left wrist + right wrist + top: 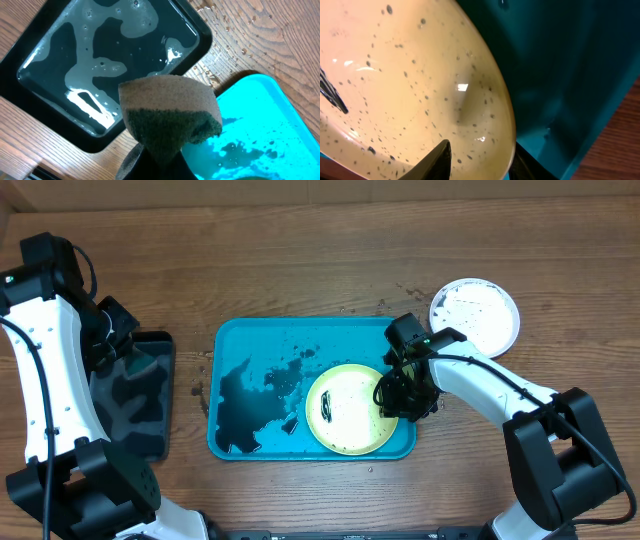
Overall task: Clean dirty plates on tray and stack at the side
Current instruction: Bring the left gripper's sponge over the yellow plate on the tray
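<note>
Wooden table (300,260) all round, wet between the two trays. Your right gripper (400,395) is closing on the rim of the yellow-green plate (345,408), one finger over its speckled face, the other under the edge. That plate sits in the turquoise tray (330,342), at the end nearest this gripper. Out past the gripper, off the tray, the white plate (475,315) lies on the wood. Your left gripper (118,345) clamps a tan-and-green sponge (170,117), hanging over the corner of the black tray (100,65) of water, turquoise tray just beside.

Brown wood-grain table (300,260), evenly lit, water-speckled
</note>
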`<action>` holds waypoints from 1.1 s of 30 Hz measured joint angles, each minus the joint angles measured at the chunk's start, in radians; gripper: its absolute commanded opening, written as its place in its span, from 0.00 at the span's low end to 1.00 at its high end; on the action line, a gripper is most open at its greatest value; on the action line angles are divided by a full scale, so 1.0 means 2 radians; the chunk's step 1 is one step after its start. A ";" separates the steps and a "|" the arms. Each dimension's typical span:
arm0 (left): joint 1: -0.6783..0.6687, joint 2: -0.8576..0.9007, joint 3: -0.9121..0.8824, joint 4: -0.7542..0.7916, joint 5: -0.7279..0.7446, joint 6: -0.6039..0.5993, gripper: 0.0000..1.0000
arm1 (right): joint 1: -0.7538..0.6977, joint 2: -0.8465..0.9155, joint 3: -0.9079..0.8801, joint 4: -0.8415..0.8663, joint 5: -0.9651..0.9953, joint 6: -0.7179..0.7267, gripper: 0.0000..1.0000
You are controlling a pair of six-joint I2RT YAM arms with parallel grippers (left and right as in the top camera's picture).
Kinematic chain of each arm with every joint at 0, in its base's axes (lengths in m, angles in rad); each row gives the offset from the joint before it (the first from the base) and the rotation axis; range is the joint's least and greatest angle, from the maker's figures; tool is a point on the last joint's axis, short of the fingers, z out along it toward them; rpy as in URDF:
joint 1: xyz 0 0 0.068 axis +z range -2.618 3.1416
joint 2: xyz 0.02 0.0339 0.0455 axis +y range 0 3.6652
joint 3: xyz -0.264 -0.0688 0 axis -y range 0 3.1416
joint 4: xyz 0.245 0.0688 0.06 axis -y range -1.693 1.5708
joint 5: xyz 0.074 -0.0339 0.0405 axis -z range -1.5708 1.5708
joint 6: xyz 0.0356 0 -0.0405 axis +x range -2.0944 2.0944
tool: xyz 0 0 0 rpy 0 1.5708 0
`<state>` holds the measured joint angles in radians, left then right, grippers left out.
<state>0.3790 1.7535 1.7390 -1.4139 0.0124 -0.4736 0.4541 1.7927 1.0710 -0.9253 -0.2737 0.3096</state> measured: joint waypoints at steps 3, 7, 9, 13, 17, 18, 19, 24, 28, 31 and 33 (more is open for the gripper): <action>0.000 0.000 0.000 0.000 0.001 0.000 0.04 | 0.000 0.000 -0.004 0.022 0.001 0.006 0.37; 0.000 0.000 0.000 0.000 0.003 0.000 0.04 | 0.000 0.000 -0.014 0.036 0.020 0.020 0.28; 0.000 0.000 0.000 0.000 0.003 0.000 0.04 | 0.000 0.000 -0.016 0.039 0.028 0.028 0.22; 0.000 0.000 0.000 0.000 0.008 0.000 0.04 | 0.000 0.000 -0.016 0.053 0.036 0.042 0.18; -0.008 0.000 0.000 0.002 0.034 0.007 0.04 | 0.000 0.000 -0.016 0.071 0.040 0.052 0.04; -0.014 0.000 -0.001 0.004 0.042 0.014 0.04 | 0.000 0.000 -0.016 0.074 0.037 0.055 0.04; -0.021 0.000 -0.002 0.006 0.051 0.021 0.04 | 0.000 0.000 -0.016 0.078 0.036 0.058 0.04; -0.075 0.000 -0.027 0.009 0.085 0.046 0.04 | 0.000 0.000 -0.016 0.096 0.034 0.077 0.04; -0.130 0.000 -0.072 0.028 0.099 0.055 0.04 | 0.006 0.000 -0.016 0.116 0.035 0.098 0.04; -0.175 0.000 -0.110 0.051 0.116 0.066 0.04 | 0.016 0.000 -0.017 0.130 0.036 0.118 0.04; -0.205 0.000 -0.134 0.070 0.134 0.079 0.04 | 0.024 0.000 -0.017 0.140 0.036 0.132 0.04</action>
<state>-0.0307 1.7542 1.4712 -1.2732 0.2810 -0.3157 0.5022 1.7927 1.0374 -0.6460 -0.2024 0.5735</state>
